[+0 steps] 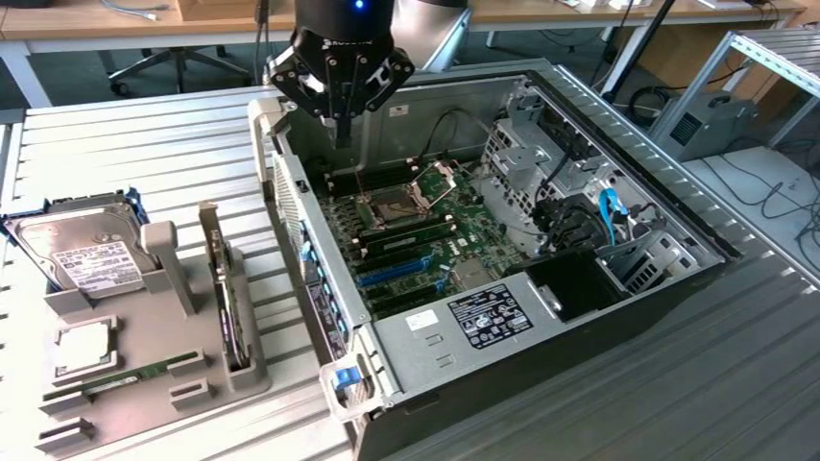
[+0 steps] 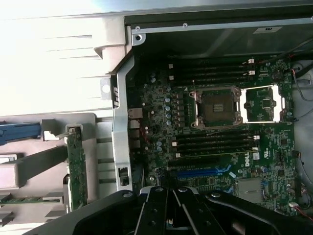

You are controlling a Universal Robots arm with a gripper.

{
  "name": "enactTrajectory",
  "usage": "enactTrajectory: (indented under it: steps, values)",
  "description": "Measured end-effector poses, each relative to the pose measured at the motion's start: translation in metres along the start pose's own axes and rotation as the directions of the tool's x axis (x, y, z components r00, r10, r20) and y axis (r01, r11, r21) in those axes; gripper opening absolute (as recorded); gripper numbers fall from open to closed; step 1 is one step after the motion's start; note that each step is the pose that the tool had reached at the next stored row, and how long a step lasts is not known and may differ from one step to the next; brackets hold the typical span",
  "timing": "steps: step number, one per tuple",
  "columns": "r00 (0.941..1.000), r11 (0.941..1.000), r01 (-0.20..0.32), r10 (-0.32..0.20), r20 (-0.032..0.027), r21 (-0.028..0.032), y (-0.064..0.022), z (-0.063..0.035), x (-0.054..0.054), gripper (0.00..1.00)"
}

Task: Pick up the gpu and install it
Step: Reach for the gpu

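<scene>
While the pincer [image 1: 341,130] hangs over the open computer case [image 1: 666,206], its fingers are pressed together with nothing between them. It touches nothing. Straight below the tips sits the green motherboard [image 1: 423,245]. The open processor socket [image 1: 384,204] is the nearest part under the pincer, and the blue slots [image 1: 397,272] lie further from it along the board.

The graphics card [image 1: 225,288] is not in the case. It is well apart from the pincer, out past the case wall toward the exterior view's left. It stands on its thin edge in a slot of the gray holder [image 1: 141,403], untouched.

Further still from the pincer on that same holder is a hard drive [image 1: 84,254] with a white label. A slim memory stick [image 1: 129,373] stands on its edge in slots at the holder's near end in the exterior view. In the wrist view the card's green edge shows beside the case wall, off to the side of the pincer.
</scene>
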State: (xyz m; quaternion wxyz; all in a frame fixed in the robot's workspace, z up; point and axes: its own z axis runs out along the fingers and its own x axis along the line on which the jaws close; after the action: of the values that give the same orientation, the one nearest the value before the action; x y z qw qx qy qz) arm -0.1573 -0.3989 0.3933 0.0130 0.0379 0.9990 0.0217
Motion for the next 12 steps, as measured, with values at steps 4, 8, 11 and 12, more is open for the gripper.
enactTrajectory:
  steps: [4,8,11,12]
  values:
    - [1.0000,1.0000,0.000,0.000,0.0000,0.0000,-0.0001,0.0000,0.0012,0.11]
    - [1.0000,1.0000,0.000,0.000,0.0001,-0.0001,-0.0002,0.0000,0.0024,0.11]
    - [1.0000,1.0000,0.000,0.000,0.0000,0.0000,-0.0003,-0.0001,0.0033,0.11]
    - [1.0000,1.0000,0.000,0.000,0.0001,0.0000,-0.0003,-0.0001,0.0036,0.11]
